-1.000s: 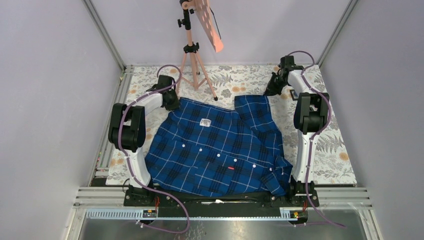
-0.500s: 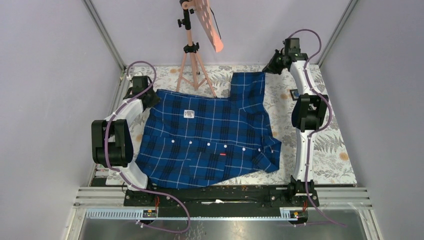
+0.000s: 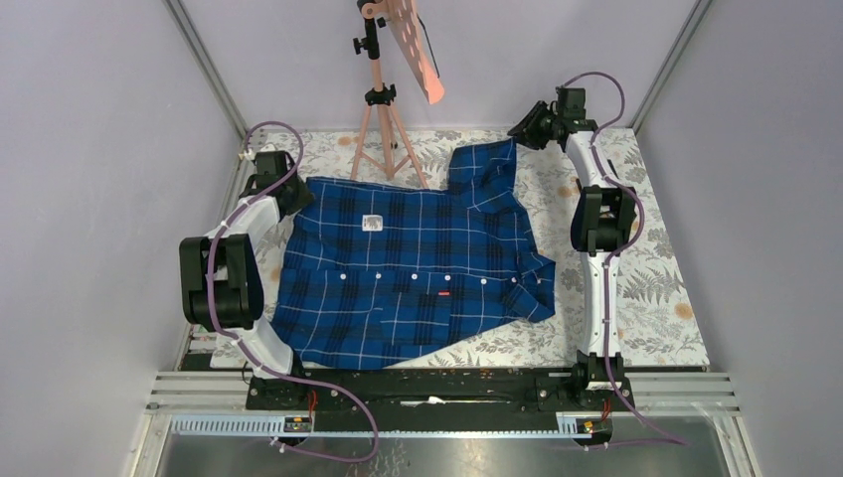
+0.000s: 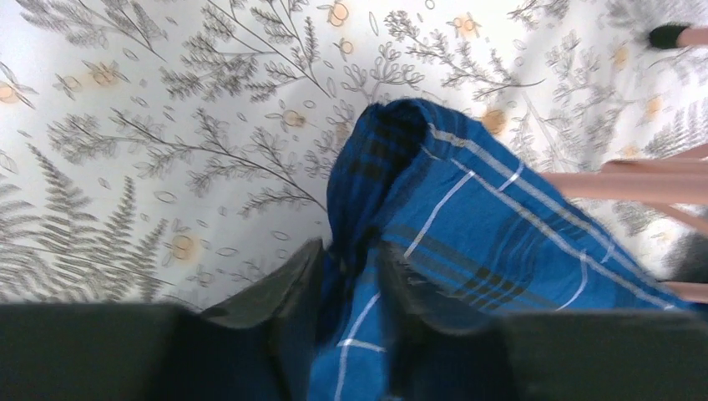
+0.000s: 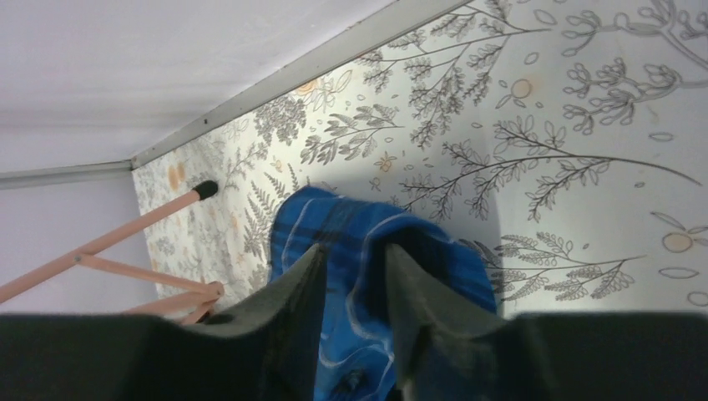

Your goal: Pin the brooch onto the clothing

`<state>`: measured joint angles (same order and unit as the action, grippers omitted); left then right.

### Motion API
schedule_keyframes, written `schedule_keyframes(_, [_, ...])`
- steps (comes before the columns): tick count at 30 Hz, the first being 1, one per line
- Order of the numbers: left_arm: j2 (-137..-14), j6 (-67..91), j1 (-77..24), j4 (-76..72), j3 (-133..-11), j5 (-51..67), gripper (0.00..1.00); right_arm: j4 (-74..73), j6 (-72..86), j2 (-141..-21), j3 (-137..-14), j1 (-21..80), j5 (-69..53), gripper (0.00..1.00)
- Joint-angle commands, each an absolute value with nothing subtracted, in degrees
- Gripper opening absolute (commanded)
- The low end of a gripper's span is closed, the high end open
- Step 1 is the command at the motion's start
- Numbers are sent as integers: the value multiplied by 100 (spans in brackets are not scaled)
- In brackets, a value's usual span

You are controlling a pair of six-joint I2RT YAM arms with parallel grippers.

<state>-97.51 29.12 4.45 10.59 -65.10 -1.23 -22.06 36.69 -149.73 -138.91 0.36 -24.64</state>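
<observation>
Left pincer [image 4: 351,280] and right pincer [image 5: 351,276] each release the clothing [image 3: 418,273]; neck label [image 3: 373,224] illegible.

Top view is fine for you: bright, even light from overhead, no glare, only soft shadows along the dark-blue plaid button-up shirt [image 3: 418,268] where it meets the white fern-print tablecloth [image 3: 656,288]. Left wrist view is mostly sharp, and the left gripper [image 4: 351,251] is a dark, out-of-focus mass at the bottom. Right wrist view is sharper on the print. A soft grey shadow surrounds the shirt fold, and the right gripper [image 5: 355,251] is near-black and soft.
</observation>
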Motion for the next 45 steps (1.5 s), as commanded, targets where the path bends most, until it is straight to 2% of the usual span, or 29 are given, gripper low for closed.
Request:
schedule_keyframes(1, [-9625, 2862, 505, 798, -6669, -26, 47, -1799, 3535, -14708, -14230, 55, -2856, 58])
schedule_keyframes(3, [-9416, 2939, 488, 792, -6583, -26, 64, -2010, 3286, -14473, -14139, 53, -2825, 75])
schedule_keyframes(4, [-9296, 2976, 463, 791, -6531, -26, 69, -2125, 3155, -14320, -14060, 53, -2750, 80])
schedule_keyframes(6, [-8981, 3014, 379, 801, -6396, -123, 74, -2358, 2895, -13959, -13760, 53, -2606, 85])
schedule_keyframes(13, [-7948, 3361, -430, 646, -5657, -196, 79, -2464, 2281, -12683, -11621, 120, -2254, 86])
schedule_keyframes(18, [-7736, 3519, -1144, 282, -5208, 54, 81, -1803, 2180, -12057, -10136, 194, -2187, 87])
schedule_keyframes(24, [-8271, 3803, -1169, 32, -5208, 735, 81, -2011, 1996, -12266, -10023, 386, -2396, 80])
schedule_keyframes(29, [-8619, 4034, -1160, -232, -5316, 1103, 81, -2262, 2267, -12718, -10433, 467, -2458, 74])
schedule_keyframes(39, [-9078, 4274, -989, -633, -5453, 1303, 81, -2417, 2650, -13359, -11059, 590, -2219, 69])
schedule_keyframes(42, [-9382, 4168, -905, -469, -5637, 1219, 81, -2459, 2689, -13489, -11153, 630, -2187, 61])
schedule_keyframes(45, [-9571, 4335, -725, -678, -5521, 1362, 81, -2523, 2702, -13534, -11128, 671, -2065, 40])
